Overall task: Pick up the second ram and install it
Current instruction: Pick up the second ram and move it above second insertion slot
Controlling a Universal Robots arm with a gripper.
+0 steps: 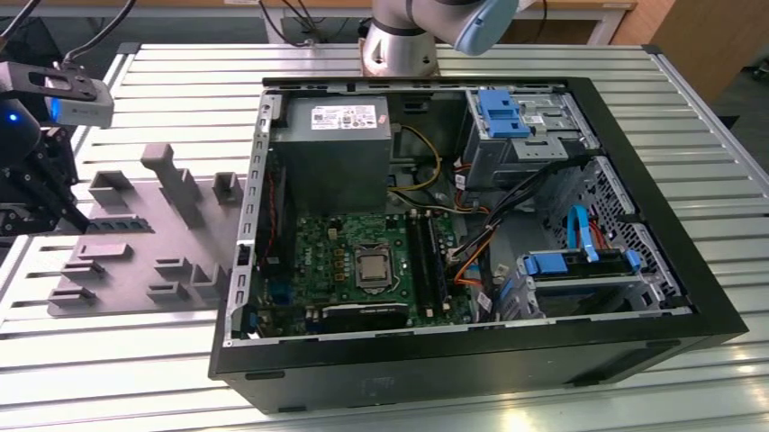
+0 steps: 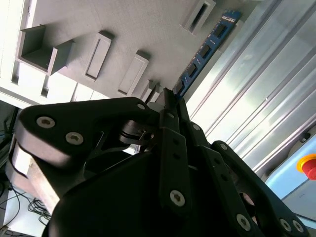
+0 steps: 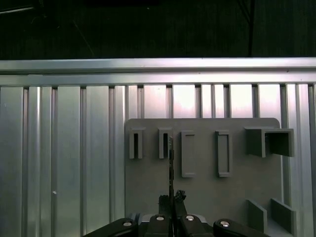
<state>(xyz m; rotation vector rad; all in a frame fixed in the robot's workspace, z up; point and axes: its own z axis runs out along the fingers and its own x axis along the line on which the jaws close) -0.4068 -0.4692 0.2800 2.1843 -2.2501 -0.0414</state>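
Note:
The second ram (image 1: 121, 224) is a thin green-blue strip with black chips, held on edge above the near-left part of the grey fixture plate (image 1: 132, 261). My gripper (image 1: 72, 216) is at the exterior view's left edge, at the strip's end. In the second wrist view the ram (image 2: 205, 49) runs straight out from between the black fingertips of the gripper (image 2: 168, 98). The first wrist view shows the ram (image 3: 171, 163) edge-on, with the gripper (image 3: 172, 198) shut on its near end. The strip is lifted off the plate.
An open computer case (image 1: 481, 360) lies on the slatted metal table (image 1: 180, 81), to the exterior view's right of the plate. Inside are the green motherboard (image 1: 324, 243), black memory slots (image 1: 423, 261), cables and blue drive brackets (image 1: 499, 112). Raised grey holders (image 1: 175, 184) stand on the plate.

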